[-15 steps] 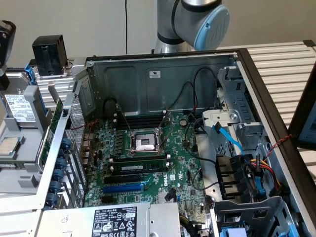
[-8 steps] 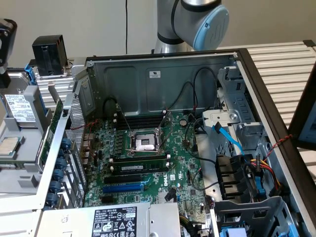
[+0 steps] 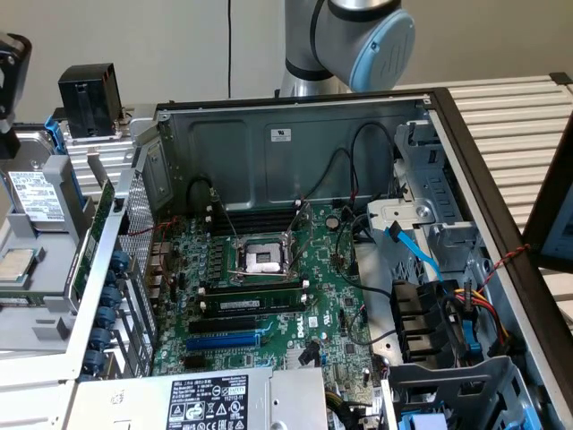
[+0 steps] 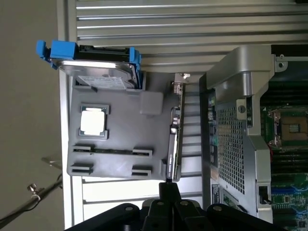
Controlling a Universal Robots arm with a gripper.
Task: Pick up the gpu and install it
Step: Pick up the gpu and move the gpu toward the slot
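Over the grey tray (image 4: 120,127) on the slatted table (image 4: 192,29), the claw (image 4: 169,188) hangs shut, empty, above the gpu (image 4: 174,132).

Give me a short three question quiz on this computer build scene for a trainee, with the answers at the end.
1. True or false: the gpu is already plugged into the motherboard.
2. Which part sits in the blue caddy on the gray tray? A) a fan B) a hard drive C) a memory stick
3. Fill in: the jaws of the gripper are ___.

Key
1. False: the gpu stands on edge in the gray tray, outside the case.
2. B.
3. Shut.
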